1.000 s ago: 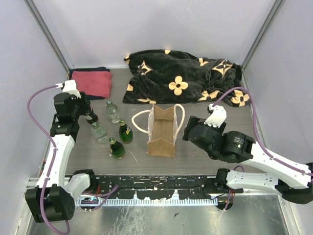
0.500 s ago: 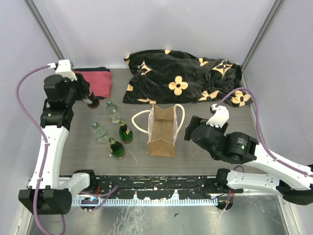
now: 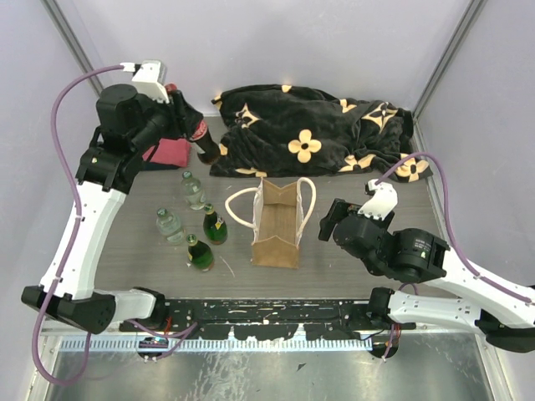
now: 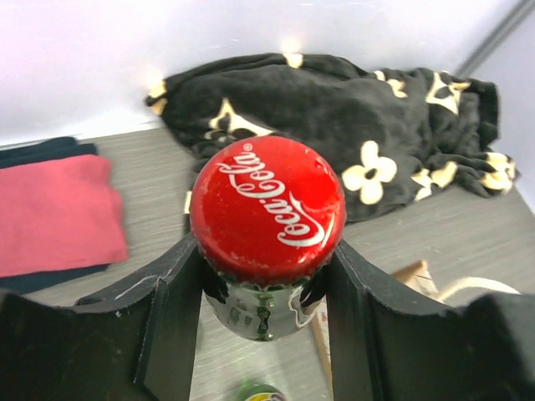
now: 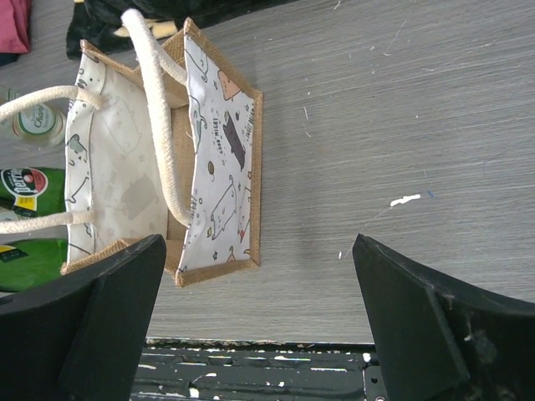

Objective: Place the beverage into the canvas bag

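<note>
Swung up and toward the back since half a second ago, the Coca-Cola bottle (image 4: 267, 209) is hanging tilted in the left gripper (image 3: 179, 107), whose fingers are clamping the neck just under the red cap (arm reared high, beside the black flowered blanket (image 3: 309, 125)). The canvas bag (image 3: 274, 244) is standing upright mid-table, well apart from the bottle. The right gripper (image 5: 267, 317) is hovering just beside the bag, jaws spread wide.
</note>
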You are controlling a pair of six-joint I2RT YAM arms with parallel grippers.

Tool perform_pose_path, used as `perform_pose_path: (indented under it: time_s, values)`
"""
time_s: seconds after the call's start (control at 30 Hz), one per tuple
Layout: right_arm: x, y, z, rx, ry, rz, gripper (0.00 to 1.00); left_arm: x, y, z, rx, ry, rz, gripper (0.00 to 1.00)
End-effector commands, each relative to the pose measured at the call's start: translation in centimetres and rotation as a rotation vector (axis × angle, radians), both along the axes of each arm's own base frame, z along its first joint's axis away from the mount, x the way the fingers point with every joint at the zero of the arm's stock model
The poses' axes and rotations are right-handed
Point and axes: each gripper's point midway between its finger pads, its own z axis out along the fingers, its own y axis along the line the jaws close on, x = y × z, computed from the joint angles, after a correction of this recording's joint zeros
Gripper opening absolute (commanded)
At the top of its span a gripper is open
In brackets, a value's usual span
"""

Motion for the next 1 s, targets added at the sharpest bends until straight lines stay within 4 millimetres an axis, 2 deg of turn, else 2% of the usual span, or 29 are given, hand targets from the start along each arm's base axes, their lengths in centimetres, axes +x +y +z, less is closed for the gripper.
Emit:
perform_pose_path:
  time_s: [0.0,0.13,0.37,0.6,0.77,0.97]
  values:
    - [0.1,-0.3,0.1,0.014,-0.011,-0.022,1.00,-0.7,-3.9,5.7,-0.119,-0.124,-0.128,0.00]
    - [0.2,-0.2,0.0,0.001,-0.007,-0.024,1.00,-0.9,-7.1,5.1,-0.118,-0.111,-0.209,0.00]
    - [0.5,-0.5,0.9,0.010,-0.026,-0.061,1.00,-3.2,-13.4,3.5,-0.061,-0.114,-0.368,0.00]
    - [0.7,-0.7,1.1,-0.005,-0.025,-0.081,1.00,-5.4,-19.2,0.0,-0.020,-0.085,-0.508,0.00]
    - [0.7,-0.9,1.2,-0.014,-0.025,-0.088,1.00,-6.0,-21.4,-3.1,0.006,-0.065,-0.565,0.00]
    - [0.4,-0.7,1.1,-0.014,-0.005,-0.076,1.00,-5.3,-23.0,-6.6,0.001,-0.016,-0.587,0.00]
